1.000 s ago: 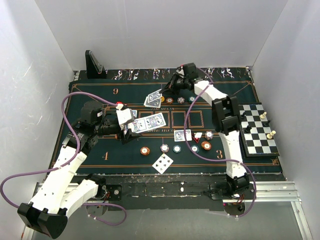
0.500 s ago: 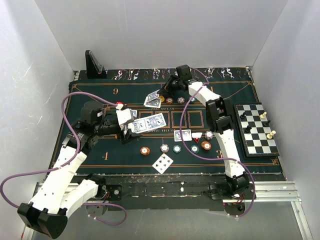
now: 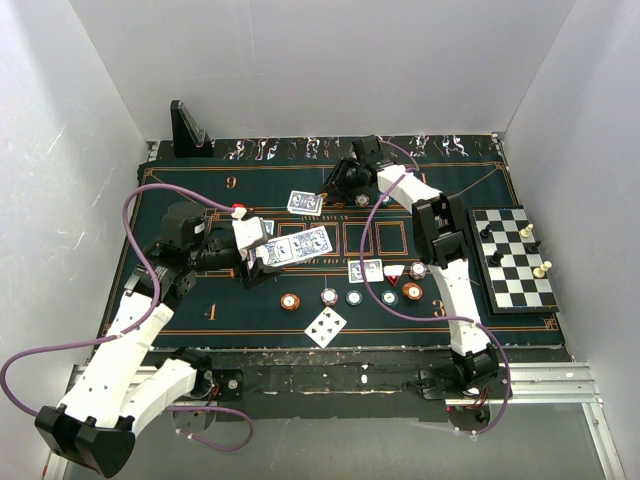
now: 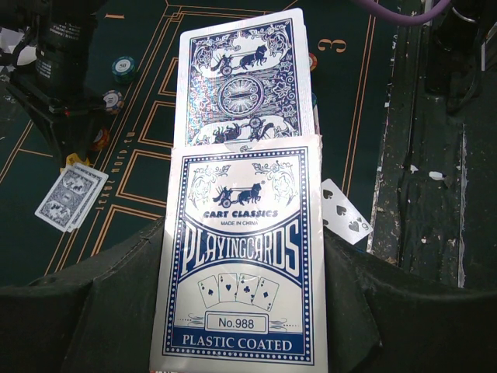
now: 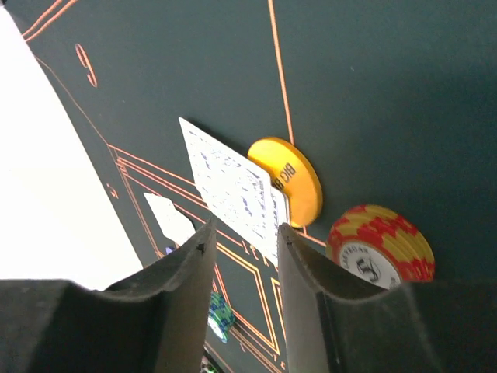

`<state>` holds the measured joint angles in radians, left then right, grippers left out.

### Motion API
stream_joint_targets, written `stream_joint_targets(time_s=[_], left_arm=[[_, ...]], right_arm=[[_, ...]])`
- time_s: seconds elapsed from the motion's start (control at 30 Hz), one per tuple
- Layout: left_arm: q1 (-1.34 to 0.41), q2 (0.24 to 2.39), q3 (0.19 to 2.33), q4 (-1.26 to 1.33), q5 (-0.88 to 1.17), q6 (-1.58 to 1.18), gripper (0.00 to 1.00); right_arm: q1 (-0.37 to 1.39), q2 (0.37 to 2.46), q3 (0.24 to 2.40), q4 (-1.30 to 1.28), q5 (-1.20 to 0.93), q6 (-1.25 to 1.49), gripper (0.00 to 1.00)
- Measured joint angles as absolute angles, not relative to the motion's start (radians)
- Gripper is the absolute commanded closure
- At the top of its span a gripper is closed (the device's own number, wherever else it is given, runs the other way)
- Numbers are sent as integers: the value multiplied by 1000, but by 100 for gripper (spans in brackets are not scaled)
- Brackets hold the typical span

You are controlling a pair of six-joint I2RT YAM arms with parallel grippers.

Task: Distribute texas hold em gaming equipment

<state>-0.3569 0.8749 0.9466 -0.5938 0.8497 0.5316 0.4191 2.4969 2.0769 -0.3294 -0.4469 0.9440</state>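
Observation:
My left gripper (image 3: 268, 252) is shut on a blue-and-white playing card box (image 4: 241, 256), held above the felt, with a blue-backed card (image 4: 245, 85) sticking out of its top. At the far side my right gripper (image 3: 335, 185) stands open just right of a small pile of blue-backed cards (image 3: 305, 203) lying flat. In the right wrist view those cards (image 5: 233, 186) rest beyond the fingertips (image 5: 203, 247), against a yellow chip (image 5: 295, 180), with a red-yellow chip (image 5: 380, 245) beside it. A row of poker chips (image 3: 353, 297) lies near the front.
Two more cards (image 3: 365, 270) lie mid-table and a face-up card (image 3: 325, 325) near the front edge. A chessboard (image 3: 512, 258) with pieces sits at the right. A black wedge stand (image 3: 190, 130) is at the far left corner. White walls enclose the table.
My right gripper has opened and let go of the cards, which were tilted up in its jaws and now lie flat on the felt. The left arm has not moved.

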Motion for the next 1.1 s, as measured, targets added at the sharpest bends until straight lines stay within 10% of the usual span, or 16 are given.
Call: stream_joint_targets(time_s=[0.4,0.7,1.1], left_arm=[[-357,867,947,-599,850,543,100],[-357,866,942,-624,850,585,100],[-357,902,942,-628,855,607,100]], right_arm=[[416,2034,1771,-350,-475,904,17],[382,1465,1313,-134,-636,962,13],[511,1356,1110,-103,-754,999,11]])
